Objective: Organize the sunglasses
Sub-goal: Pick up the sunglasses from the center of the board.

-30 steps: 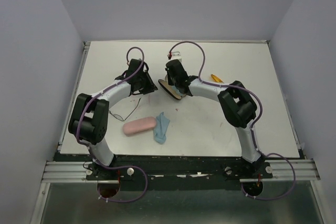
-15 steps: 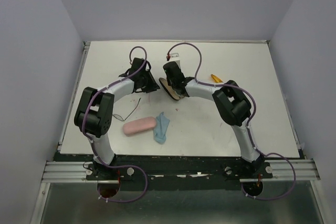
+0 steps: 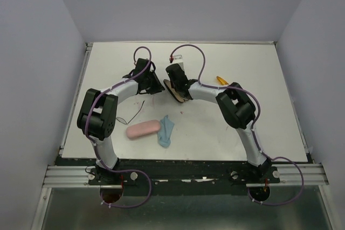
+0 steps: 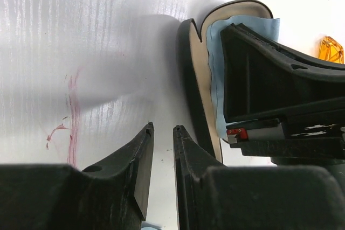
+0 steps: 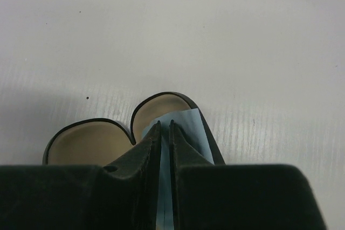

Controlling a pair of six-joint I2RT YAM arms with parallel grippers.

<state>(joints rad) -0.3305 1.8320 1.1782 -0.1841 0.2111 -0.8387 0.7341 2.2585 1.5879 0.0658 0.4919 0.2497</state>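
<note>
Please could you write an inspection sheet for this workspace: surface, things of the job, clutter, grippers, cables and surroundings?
Surface: white table, with red scribble marks.
Job's things: orange sunglasses lie on the table just beyond the right arm, apart from every case.
Clutter: open black case with a blue cloth in it; closed pink case and second cloth side by side near the front.
Grippers: left gripper narrowly open, empty, beside the black case; right gripper nearly shut, empty, just over the blue cloth.
Cables: purple cables run along both arms, looping above the table.
Surroundings: plain walls on three sides.
</note>
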